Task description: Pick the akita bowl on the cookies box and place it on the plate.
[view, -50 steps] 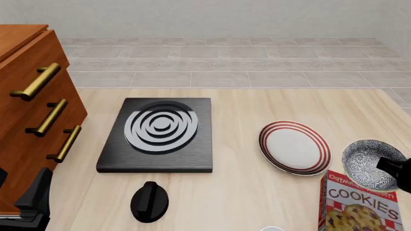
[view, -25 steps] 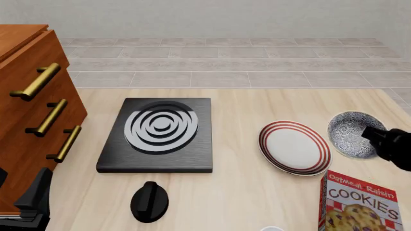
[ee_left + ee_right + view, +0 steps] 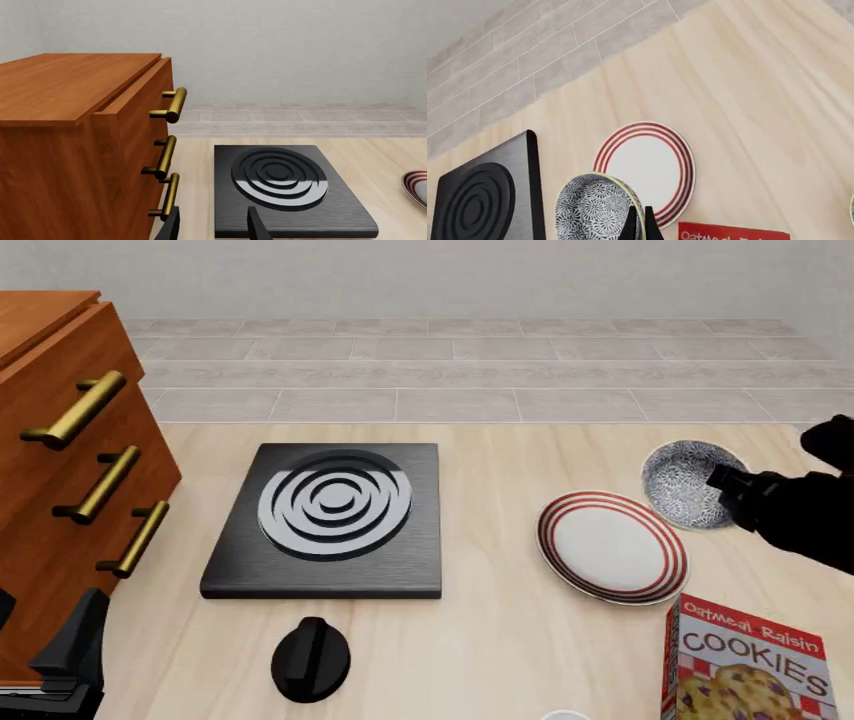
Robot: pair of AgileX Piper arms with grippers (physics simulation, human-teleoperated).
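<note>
Akita bowl (image 3: 687,483): front view, its right rim is covered by the right gripper (image 3: 733,489); right wrist view, its lower part is cut by the picture's edge.
Right gripper: only dark fingertips show in its wrist view, and the arm runs off the front view's right edge.
Cookies box (image 3: 750,661): lower part and right corner cut off (lettering still readable); in the wrist view just a red strip.
Plate (image 3: 417,184): only a sliver in the left wrist view.
Left gripper (image 3: 212,229): fingers cut at the edge.
Cabinet (image 3: 60,470): left side out of the picture.
</note>
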